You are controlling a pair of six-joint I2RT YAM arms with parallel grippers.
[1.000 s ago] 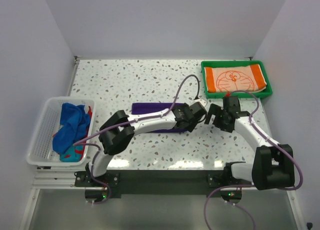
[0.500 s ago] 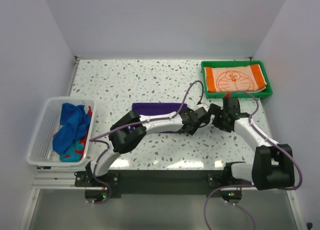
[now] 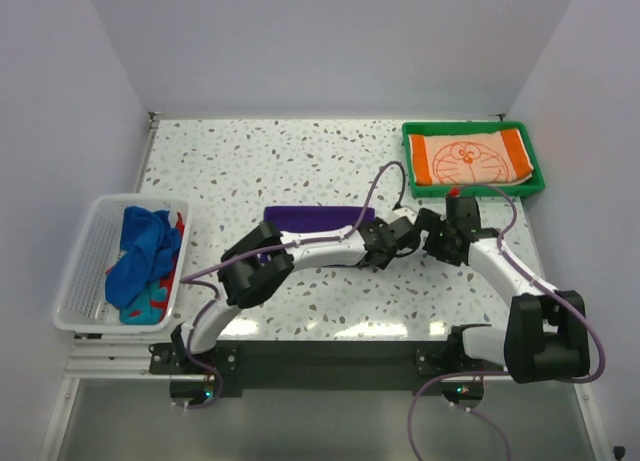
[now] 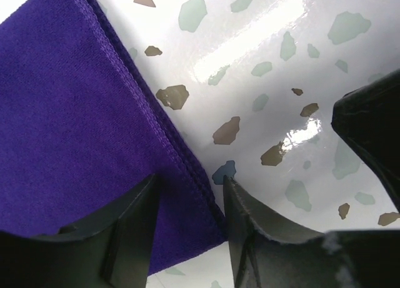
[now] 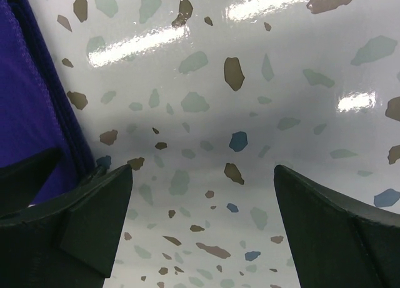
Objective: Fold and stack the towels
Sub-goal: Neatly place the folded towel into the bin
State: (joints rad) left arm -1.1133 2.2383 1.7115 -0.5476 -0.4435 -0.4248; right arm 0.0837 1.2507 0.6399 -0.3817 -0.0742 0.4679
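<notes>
**Left pincer closing on the purple towel's right hem**

Change: over the last second the left arm has come down to the purple towel [image 3: 310,217], and its jaws have narrowed. The left pincer [image 4: 189,194] now straddles the towel's right end, one finger on the cloth and the other on the bench [image 3: 260,161] just beside the stitched hem. The jaws are partly apart and not yet clenched, so nothing is grasped. The right pincer [image 5: 203,175] has not moved. It is fully released and hovers over bare bench just right of the same hem.

Meaning: this is judged to be the pick-up for a fold. The towel lies flat at mid-bench, and the left forearm covers its near part.

Other towels: the orange towel [image 3: 470,159] lies folded in the tray [image 3: 537,186] at the far right. The blue towel [image 3: 140,256] is bundled in the basket [image 3: 85,271] at the left.

Edges and room:
- The two pincers are nearly touching, so sideways clearance is tight.
- The tray's near rim is close beyond them.
- Open bench lies far and left of the towel, and a fold towards the left meets no obstacle.
</notes>
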